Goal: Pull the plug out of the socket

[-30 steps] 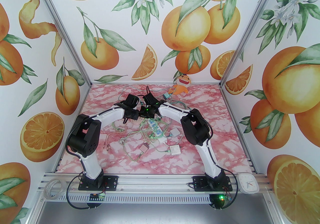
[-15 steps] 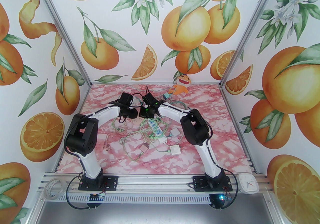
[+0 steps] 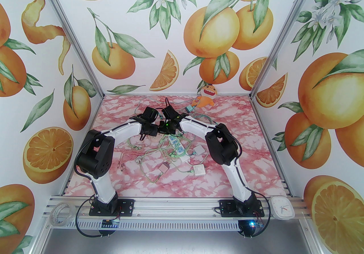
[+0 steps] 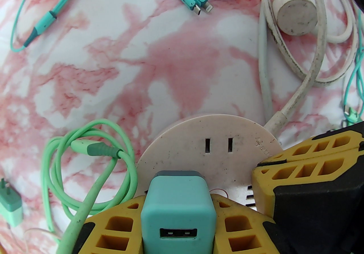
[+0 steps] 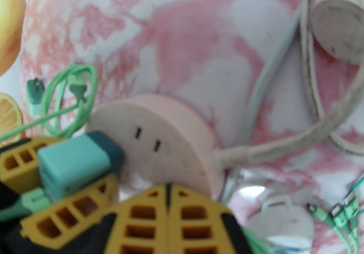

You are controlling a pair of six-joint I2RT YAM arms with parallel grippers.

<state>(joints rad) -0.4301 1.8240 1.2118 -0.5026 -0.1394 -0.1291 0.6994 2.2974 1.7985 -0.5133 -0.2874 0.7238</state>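
We find the plug (image 4: pixel 177 204) seated in the socket (image 4: pixel 210 139) face, long axis standing off that face (straight back into the left gripper (image 4: pixel 176 216), which clamps its sides). The right gripper (image 5: pixel 167 193), fingers closed together, rests on the socket beside the plug. Both arms bend inward, wrists meeting above the socket.

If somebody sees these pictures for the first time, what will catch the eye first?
First, the walls printed with big oranges, around a pink marble table. At the table's middle the two arms meet over a tangle of green cables. Close up, the left gripper clamps a teal plug whose dark end sits against a round pale socket, while the shut right gripper lies at the socket's edge.
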